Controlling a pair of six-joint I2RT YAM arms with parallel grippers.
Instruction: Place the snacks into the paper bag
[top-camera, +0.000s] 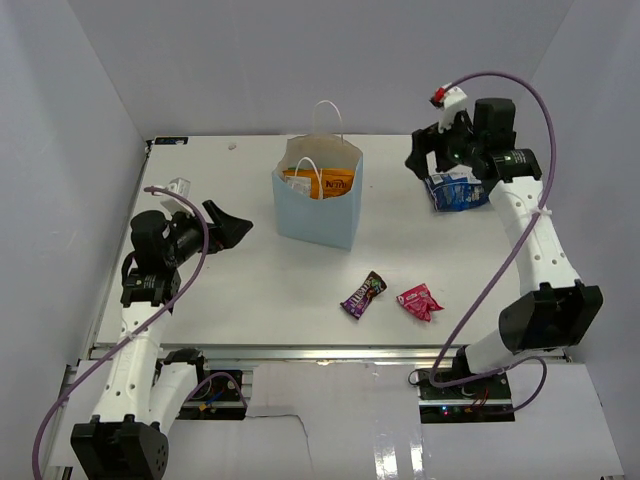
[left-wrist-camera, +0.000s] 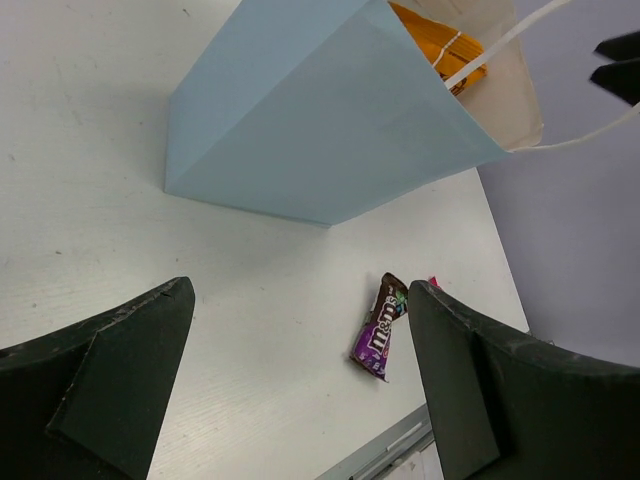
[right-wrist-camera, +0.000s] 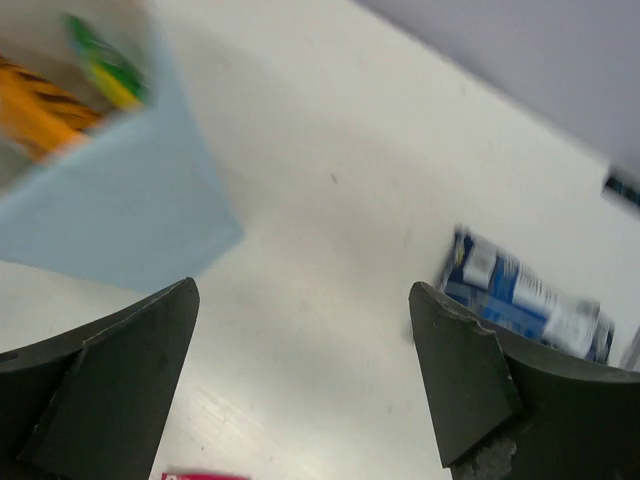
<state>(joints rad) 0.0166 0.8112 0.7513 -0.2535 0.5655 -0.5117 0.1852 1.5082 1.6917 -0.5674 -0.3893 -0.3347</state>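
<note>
A white worktop (top-camera: 200, 300) seen from above, with two robot arms mounted at its near edge. A pale blue paper bag (top-camera: 318, 205) stands upright near the middle of the far half, its mouth open and its white loop handles up. An orange bag (top-camera: 328, 182) sits inside it. The blurred right wrist view also shows a green-yellow packet (right-wrist-camera: 105, 65) inside the bag, beside the orange one.

The left pincer (top-camera: 232, 222) hangs to the left of the paper bag, apart from it. Its fingers are spread wide with nothing between them.

The right pincer (top-camera: 430, 165) is at the far right, well apart from the paper bag. Its fingers are also spread wide and hold nothing. A blue-white bag (top-camera: 458, 190) lies on the worktop just beside it. The two do not touch.

A purple packet (top-camera: 363, 294) and a pink packet (top-camera: 419, 301) lie flat, side by side but not touching, in front of the paper bag and a little to its right.
</note>
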